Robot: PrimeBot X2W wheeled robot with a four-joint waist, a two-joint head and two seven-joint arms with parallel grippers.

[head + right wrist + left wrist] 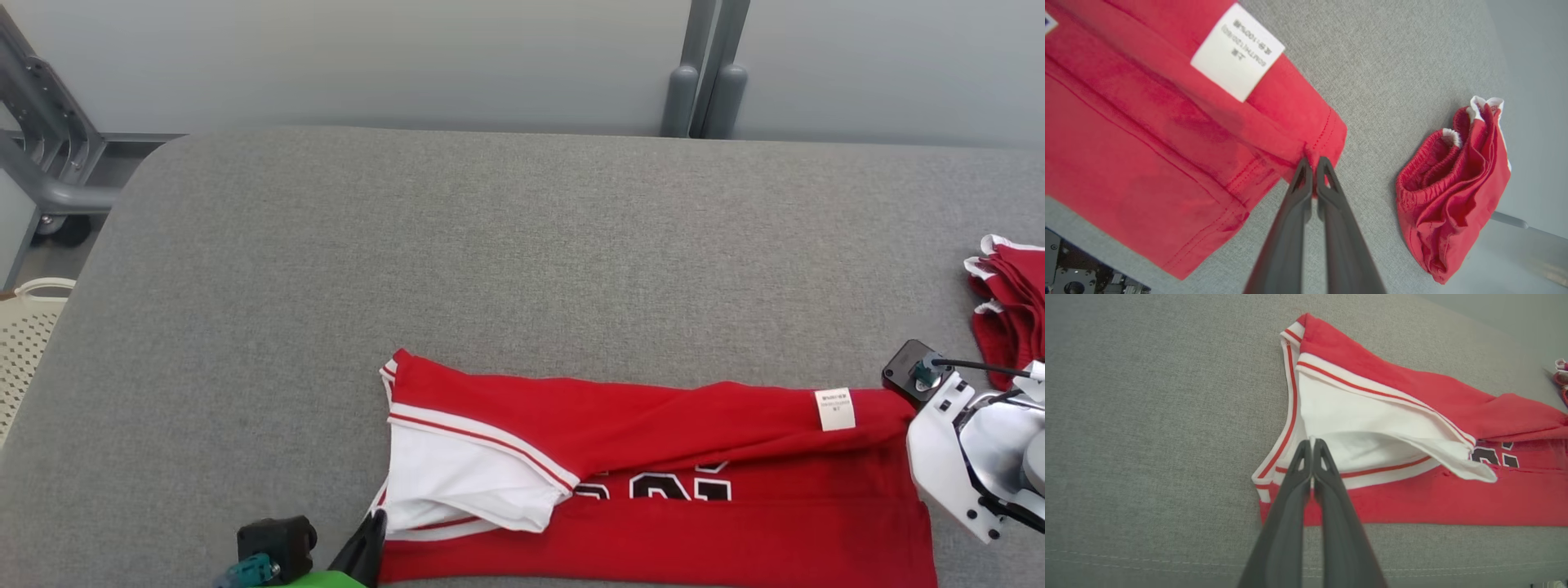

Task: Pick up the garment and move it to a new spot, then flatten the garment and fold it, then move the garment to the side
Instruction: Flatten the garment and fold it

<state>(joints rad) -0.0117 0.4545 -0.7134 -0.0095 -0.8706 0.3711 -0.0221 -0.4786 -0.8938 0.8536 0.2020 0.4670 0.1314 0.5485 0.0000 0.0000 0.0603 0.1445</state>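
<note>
Red sleeveless jersey garment (694,425) with white-and-red striped trim lies long-ways across the near edge of the grey cloth-covered table (490,245), its far side folded over towards the robot so that the black, white-edged numerals (661,488) are half covered. At its left end the white inner side of the cloth (1355,416) is turned out.

From where I stand, the left gripper (1312,443) sits at that left end, and its jaws are pressed together on a fold of the white cloth beside the striped edge. In the head view one of its dark fingers (363,551) shows at the bottom, against the jersey's corner.

The right gripper (1314,161) is at the opposite end, jaws closed on the stitched red hem corner (1327,134), which is bunched slightly between them. The right arm's white wrist housing (947,457) hangs over that end. A white printed care label (1237,51) sits on the folded-over layer close to the hem.

A folded pair of red shorts (1449,204) with white trim lies on the table to the right, apart from the jersey. Off the table's left side are a cream perforated basket (24,343) and a grey metal frame (49,163).
</note>
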